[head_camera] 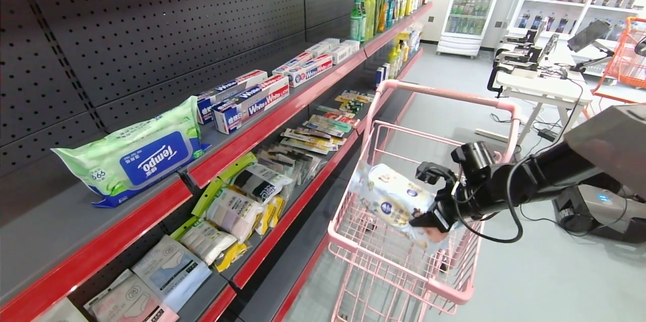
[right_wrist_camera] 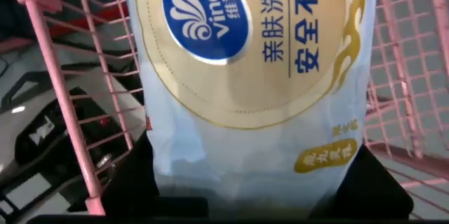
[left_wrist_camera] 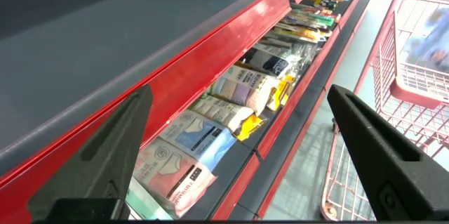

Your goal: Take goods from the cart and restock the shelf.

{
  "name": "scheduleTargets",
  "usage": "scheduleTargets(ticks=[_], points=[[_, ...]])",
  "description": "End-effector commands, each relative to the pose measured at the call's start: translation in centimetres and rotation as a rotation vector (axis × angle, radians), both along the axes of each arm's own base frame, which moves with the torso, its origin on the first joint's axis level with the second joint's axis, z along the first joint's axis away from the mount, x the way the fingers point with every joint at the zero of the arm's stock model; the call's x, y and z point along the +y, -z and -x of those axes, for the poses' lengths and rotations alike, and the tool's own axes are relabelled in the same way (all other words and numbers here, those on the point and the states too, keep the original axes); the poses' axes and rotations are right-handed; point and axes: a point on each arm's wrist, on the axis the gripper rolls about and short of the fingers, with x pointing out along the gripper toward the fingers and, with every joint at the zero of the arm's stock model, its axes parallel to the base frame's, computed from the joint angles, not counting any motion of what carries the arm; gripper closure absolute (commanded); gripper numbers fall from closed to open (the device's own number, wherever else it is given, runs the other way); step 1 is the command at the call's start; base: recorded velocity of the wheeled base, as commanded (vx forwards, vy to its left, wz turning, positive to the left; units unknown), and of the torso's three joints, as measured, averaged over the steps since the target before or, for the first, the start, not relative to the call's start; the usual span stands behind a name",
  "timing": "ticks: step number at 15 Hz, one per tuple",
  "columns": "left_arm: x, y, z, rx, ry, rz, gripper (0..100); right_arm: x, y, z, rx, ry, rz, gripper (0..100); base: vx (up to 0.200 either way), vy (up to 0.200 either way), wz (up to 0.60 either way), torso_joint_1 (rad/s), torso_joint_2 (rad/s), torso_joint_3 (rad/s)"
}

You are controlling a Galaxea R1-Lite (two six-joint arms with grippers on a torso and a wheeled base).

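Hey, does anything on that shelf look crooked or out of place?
Yes. The green wipes pack on the top shelf lies skewed to the red edge, unlike the toothpaste boxes. Below, the small packs are slumped in a jumble.

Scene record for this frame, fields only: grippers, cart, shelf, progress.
right gripper: shut on white tissue pack, inside pink cart
left gripper: open, empty, facing red shelf edge
top shelf: green wet-wipes pack, toothpaste boxes
progress: tissue pack not yet on the shelf
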Motion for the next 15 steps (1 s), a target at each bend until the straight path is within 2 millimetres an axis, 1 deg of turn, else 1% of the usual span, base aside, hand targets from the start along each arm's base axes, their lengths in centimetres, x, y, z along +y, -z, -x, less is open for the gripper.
scheduleTargets(ticks=[1,2,3,4,6,7,8,9,10,12,15], points=[[0.0,0.0,0.0,0.001,0.0,0.0,0,-1.6,-8.1,2.7,-0.142,0.219,-0.029,100,0.0,0.0,0.0,0.0,0.0,0.0],[0.0,0.0,0.0,0.001,0.0,0.0,0,-1.9,-11.7,5.0,-0.199,0.377,-0.065,100,0.0,0.0,0.0,0.0,0.0,0.0],[0.0,0.0,0.0,0.001,0.0,0.0,0,-2.4,-14.2,7.3,-0.264,0.497,-0.072,100,0.0,0.0,0.0,0.0,0.0,0.0],[0.0,0.0,0.0,0.001,0.0,0.0,0,-3.0,-16.1,9.7,-0.329,0.596,-0.073,100,0.0,0.0,0.0,0.0,0.0,0.0],[0.0,0.0,0.0,0.001,0.0,0.0,0,-4.3,-18.8,15.5,-0.434,0.709,-0.1,100,0.0,0.0,0.0,0.0,0.0,0.0],[0.0,0.0,0.0,0.001,0.0,0.0,0,-5.1,-19.4,18.3,-0.468,0.743,-0.095,100,0.0,0.0,0.0,0.0,0.0,0.0],[0.0,0.0,0.0,0.001,0.0,0.0,0,-5.5,-19.6,20.8,-0.485,0.755,-0.081,100,0.0,0.0,0.0,0.0,0.0,0.0],[0.0,0.0,0.0,0.001,0.0,0.0,0,-5.9,-19.2,23.6,-0.505,0.754,-0.059,100,0.0,0.0,0.0,0.0,0.0,0.0],[0.0,0.0,0.0,0.001,0.0,0.0,0,-6.3,-18.8,24.9,-0.526,0.763,-0.039,100,0.0,0.0,0.0,0.0,0.0,0.0],[0.0,0.0,0.0,0.001,0.0,0.0,0,-7.2,-18.6,26.8,-0.573,0.812,-0.007,100,0.0,0.0,0.0,0.0,0.0,0.0],[0.0,0.0,0.0,0.001,0.0,0.0,0,-7.3,-18.0,28.1,-0.589,0.826,0.004,100,0.0,0.0,0.0,0.0,0.0,0.0]])
